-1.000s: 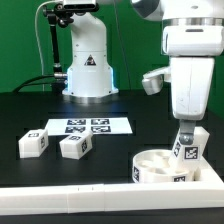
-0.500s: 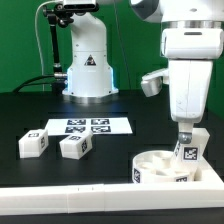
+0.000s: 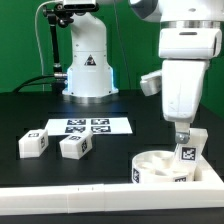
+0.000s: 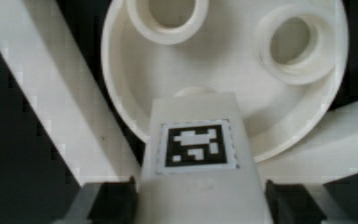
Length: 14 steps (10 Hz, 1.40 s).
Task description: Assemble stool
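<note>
The gripper [image 3: 183, 137] hangs in the lower right of the exterior view. Its jaws are closed narrowly on 1 stool leg [image 3: 186, 152], held roughly upright with its tag facing the camera. The leg's lower end is at the right side of the round seat [image 3: 150, 166], which lies in the lower right corner against the border wall [image 3: 60, 200]. Whether the leg already touches a socket cannot be told.

In the wrist view the held leg [image 4: 197, 140] sits between the dark fingers [image 4: 98, 205] and hides part of the seat [image 4: 211, 75]. An open socket [image 4: 297, 45] shows beyond it.

A spare leg [image 3: 33, 142] and a second spare leg [image 3: 75, 146] lie at the lower left of the exterior view. They are just in front of the marker board [image 3: 88, 126] and well apart from the seat.

The likely risk is misalignment. If the leg's end meets the ridge beside a socket, downward force could tilt the leg in the grip or jam it askew. A sideways push could also slide the unclamped seat along the wall. The smooth plastic may slip between the pads under load.
</note>
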Motion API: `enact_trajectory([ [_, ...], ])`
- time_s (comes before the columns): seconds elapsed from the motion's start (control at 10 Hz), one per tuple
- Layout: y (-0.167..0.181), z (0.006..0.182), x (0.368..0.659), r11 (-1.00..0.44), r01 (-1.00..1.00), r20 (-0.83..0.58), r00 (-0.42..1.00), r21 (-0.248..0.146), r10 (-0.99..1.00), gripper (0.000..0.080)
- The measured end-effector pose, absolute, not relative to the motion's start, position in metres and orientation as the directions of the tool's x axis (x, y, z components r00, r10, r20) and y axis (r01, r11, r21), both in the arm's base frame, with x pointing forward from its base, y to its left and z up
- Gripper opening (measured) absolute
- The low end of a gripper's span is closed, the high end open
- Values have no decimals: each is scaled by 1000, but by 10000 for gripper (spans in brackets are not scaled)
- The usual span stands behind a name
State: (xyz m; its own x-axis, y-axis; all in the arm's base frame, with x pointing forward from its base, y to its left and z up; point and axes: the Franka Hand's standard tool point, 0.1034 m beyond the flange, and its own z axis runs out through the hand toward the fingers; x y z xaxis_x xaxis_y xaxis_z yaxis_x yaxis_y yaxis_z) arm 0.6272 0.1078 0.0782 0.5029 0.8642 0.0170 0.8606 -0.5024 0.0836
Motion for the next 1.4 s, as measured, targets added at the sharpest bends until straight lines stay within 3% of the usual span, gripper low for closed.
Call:
enact_trajectory([
  [0.1, 108, 78, 627, -565, 821, 22, 565, 81, 825, 349],
  [0.4, 104, 79, 626, -774, 632, 8, 774, 18, 633, 349],
  [0.5, 103, 79, 628, -818, 575, 22, 818, 20, 575, 349],
  [1.1, 99, 78, 631, -969, 248, 54, 967, 17, 249, 349],
  [1.4, 91, 78, 631, -1000, -22, 80, 997, -12, -23, 349],
])
